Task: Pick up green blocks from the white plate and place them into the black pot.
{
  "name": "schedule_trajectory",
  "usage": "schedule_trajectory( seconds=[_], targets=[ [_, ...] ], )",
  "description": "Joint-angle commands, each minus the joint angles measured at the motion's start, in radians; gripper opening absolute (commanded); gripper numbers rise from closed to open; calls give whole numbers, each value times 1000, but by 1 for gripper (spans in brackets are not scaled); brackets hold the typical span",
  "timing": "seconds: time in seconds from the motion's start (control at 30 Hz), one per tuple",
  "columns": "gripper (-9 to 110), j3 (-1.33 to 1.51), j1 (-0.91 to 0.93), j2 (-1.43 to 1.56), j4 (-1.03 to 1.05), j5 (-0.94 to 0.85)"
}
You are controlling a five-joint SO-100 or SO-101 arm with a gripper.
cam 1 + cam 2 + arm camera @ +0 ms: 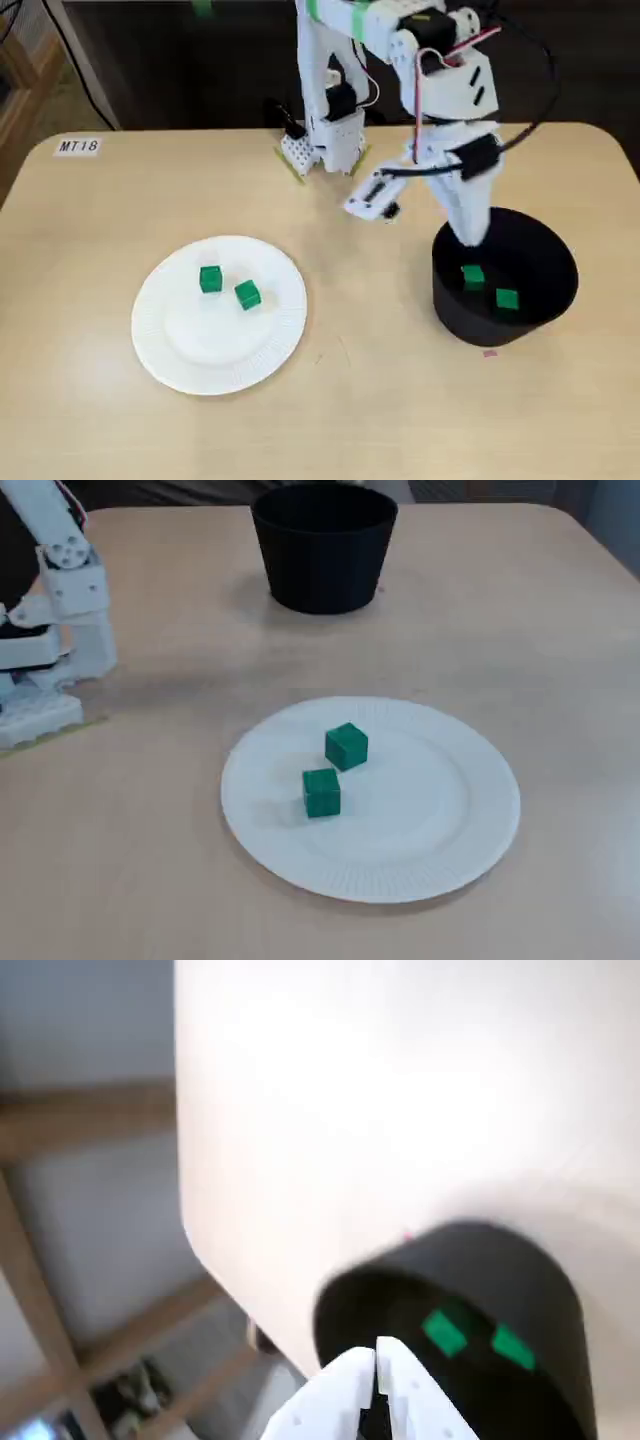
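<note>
Fingers [340, 1385] clenched on nothing hover over the black pot [460, 315], our drop spot, with two green blocks [473, 277] inside; two more [210, 279] sit on the white plate [200, 350], awaiting our next trip.

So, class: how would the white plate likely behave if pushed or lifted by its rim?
The white plate looks like thin fluted paper, so it is probably light and would slide on the smooth table when pushed. Lifted by one edge it would likely bend, and the two green blocks lying loose on it could slide off.
</note>
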Motion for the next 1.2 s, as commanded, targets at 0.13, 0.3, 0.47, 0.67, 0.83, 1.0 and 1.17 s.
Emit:
schedule_trajectory(
  seconds=[0.13,0.3,0.47,0.67,0.83,1.0,1.17],
  targets=[
    [-2,-72,492,-97,196,192],
    [-2,-61,565,-201,313,353],
    [-3,-58,554,-250,353,526],
    [-2,-67,543,-336,327,586],
    [15,-71,537,-374,336,578],
    [20,-72,532,-390,344,572],
    [22,-64,546,-410,339,548]
  ],
)
